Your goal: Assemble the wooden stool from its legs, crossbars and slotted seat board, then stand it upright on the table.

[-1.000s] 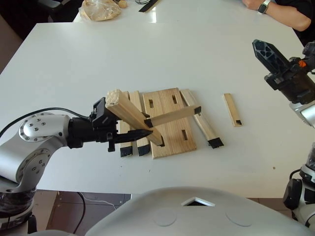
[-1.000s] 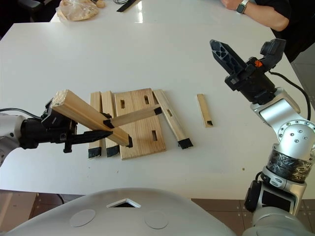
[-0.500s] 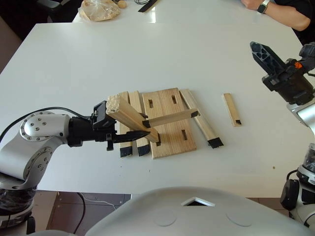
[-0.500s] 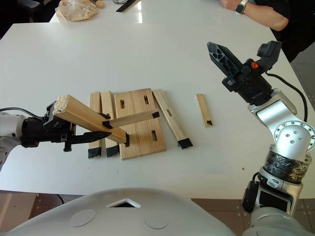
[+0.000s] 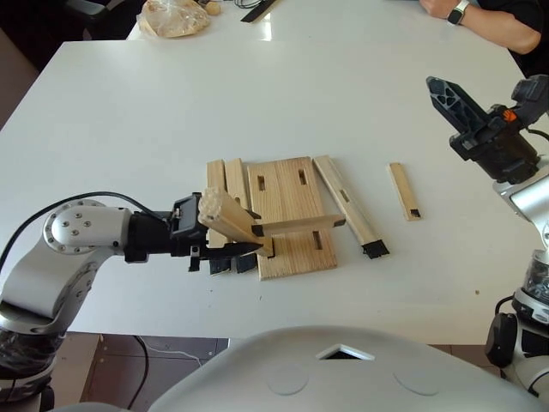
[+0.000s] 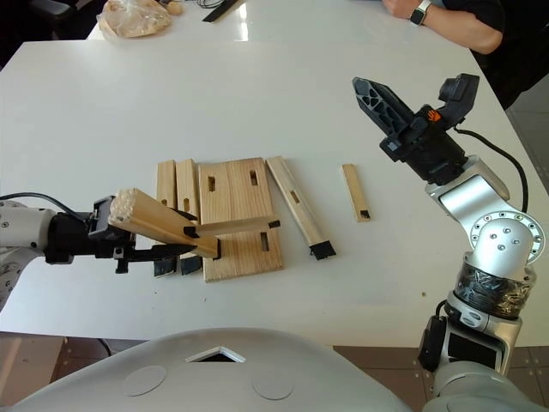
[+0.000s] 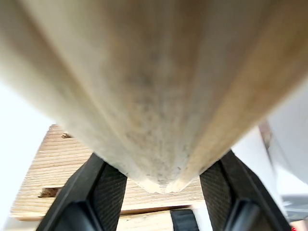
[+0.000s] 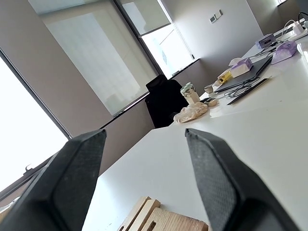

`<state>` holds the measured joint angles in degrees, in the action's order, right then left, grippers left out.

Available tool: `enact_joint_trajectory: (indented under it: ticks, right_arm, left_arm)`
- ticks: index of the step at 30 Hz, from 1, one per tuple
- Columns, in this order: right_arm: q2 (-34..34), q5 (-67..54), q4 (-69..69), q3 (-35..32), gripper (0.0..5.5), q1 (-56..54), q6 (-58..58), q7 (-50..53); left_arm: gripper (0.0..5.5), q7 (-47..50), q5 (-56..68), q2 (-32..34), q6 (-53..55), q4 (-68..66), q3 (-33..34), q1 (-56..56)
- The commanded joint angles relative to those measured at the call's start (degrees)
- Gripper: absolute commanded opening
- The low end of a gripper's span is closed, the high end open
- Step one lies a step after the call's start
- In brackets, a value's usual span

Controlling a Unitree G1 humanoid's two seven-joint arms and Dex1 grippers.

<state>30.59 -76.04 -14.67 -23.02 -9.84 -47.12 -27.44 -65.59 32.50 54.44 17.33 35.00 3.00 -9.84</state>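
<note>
White table (image 5: 257, 86). Seat board (image 5: 292, 193) lies flat near the table's front middle. Left pincer (image 5: 232, 250) is clamped on held leg (image 5: 225, 220), which is tilted over the board's near-left corner. A crossbar (image 5: 300, 225) sticks out from that leg across the board. Two legs (image 5: 216, 176) lie flat along the board's left edge, loose leg (image 5: 347, 206) just right of it. Short crossbar (image 5: 403, 190) lies farther right, apart. Right pincer (image 8: 144, 137) is raised over the table's right side, fingers apart.

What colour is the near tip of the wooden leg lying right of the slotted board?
The tip is black; clearest in the left eye view.
</note>
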Motion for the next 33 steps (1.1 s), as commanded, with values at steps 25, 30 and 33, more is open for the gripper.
enact_joint_trajectory:
  ticks: [25,30,33]
  right_arm:
    - [-1.1,2.2,1.3,3.2,3.02,-1.6,0.1,-0.5]
    - [-1.6,2.8,0.7,2.9,3.02,-0.5,0.6,-0.4]
    - [-1.8,3.3,1.0,2.9,3.02,-0.9,0.6,-0.7]
  left_arm:
    - [2.04,-1.1,-17.6,5.0,-13.2,-20.2,-14.9,10.1]
    - [2.98,-0.9,-16.7,3.8,-11.9,-18.3,-13.7,11.0]
    - [3.44,0.2,-17.9,2.5,-11.1,-17.7,-13.5,11.2]
